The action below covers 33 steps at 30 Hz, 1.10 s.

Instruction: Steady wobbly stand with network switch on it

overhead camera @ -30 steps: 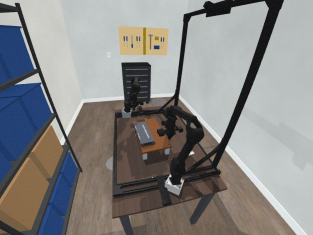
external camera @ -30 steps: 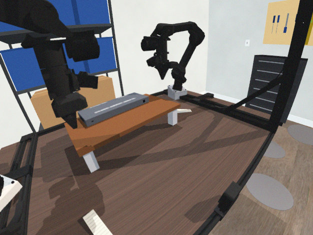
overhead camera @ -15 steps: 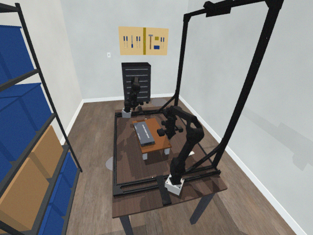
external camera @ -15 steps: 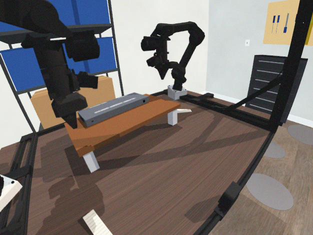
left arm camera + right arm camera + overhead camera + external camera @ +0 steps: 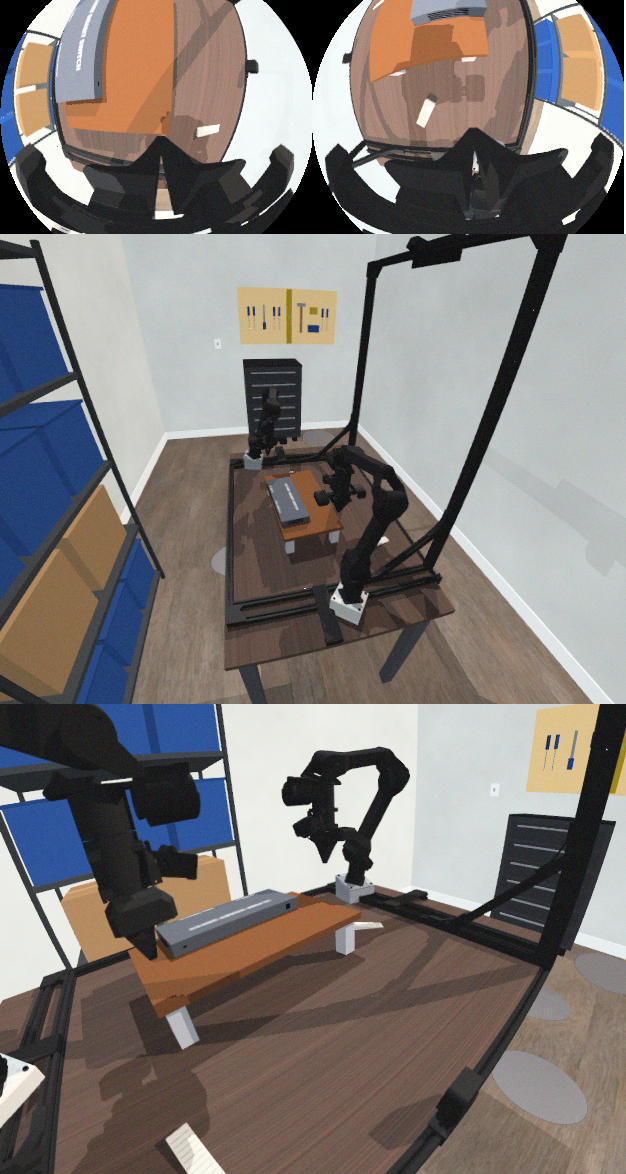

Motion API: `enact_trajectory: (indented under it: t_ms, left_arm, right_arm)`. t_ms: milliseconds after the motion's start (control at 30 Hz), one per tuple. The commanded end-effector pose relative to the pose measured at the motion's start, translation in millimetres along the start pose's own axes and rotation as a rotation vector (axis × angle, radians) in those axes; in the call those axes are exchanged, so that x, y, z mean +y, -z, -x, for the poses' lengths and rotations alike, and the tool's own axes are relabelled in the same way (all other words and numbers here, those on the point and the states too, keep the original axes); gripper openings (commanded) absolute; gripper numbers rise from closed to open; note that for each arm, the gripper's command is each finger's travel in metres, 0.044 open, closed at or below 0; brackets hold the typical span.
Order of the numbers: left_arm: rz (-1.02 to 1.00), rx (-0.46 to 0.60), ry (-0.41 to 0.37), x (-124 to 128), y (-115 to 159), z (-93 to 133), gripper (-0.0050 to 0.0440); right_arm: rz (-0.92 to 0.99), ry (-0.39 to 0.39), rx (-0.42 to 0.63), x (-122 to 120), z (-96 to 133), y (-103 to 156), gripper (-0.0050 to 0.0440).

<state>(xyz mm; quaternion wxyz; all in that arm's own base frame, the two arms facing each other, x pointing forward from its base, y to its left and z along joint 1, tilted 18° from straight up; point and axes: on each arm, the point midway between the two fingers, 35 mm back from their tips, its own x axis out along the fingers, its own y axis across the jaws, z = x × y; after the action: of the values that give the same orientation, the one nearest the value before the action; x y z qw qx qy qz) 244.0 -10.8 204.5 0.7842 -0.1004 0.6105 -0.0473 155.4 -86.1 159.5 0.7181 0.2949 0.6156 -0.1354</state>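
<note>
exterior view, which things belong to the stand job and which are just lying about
For the job:
- orange stand
- network switch
- two pale wedges

Just around:
- blue bins
- cardboard boxes
- drawer cabinet
- tool board
</note>
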Motion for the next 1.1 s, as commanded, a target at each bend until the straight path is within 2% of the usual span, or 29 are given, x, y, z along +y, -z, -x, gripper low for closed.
enact_trajectory:
  t_ms: [0,133,267,467,500,600,833,1033,1067]
  left_arm:
    - [-0.036,-0.163,-0.011,-2,-35,16,0.0000]
    - [-0.085,-0.401,-0.026,-7,-84,48,0.0000]
    - [-0.130,-0.641,-0.040,-15,-127,92,0.0000]
    - [-0.130,-0.641,-0.040,-15,-127,92,0.0000]
    - [-0.132,-0.660,-0.037,-17,-125,99,0.0000]
    - [-0.159,-0.818,-0.045,-23,-148,133,0.0000]
    - [-0.216,-1.187,-0.063,-40,-183,227,0.0000]
    - [-0.216,-1.187,-0.063,-40,-183,227,0.0000]
    - [-0.219,-1.209,-0.059,-42,-179,233,0.0000]
  right_arm:
    - [0.000,0.000,0.000,0,0,0,0.0000]
    - [0.000,0.000,0.000,0,0,0,0.0000]
    - [0.000,0.000,0.000,0,0,0,0.0000]
    - [0.000,0.000,0.000,0,0,0,0.0000]
    - [0.000,0.000,0.000,0,0,0,0.0000]
    - [0.000,0.000,0.000,0,0,0,0.0000]
    - [0.000,0.000,0.000,0,0,0,0.0000]
    - [0.000,0.000,0.000,0,0,0,0.0000]
    - [0.000,0.000,0.000,0,0,0,0.0000]
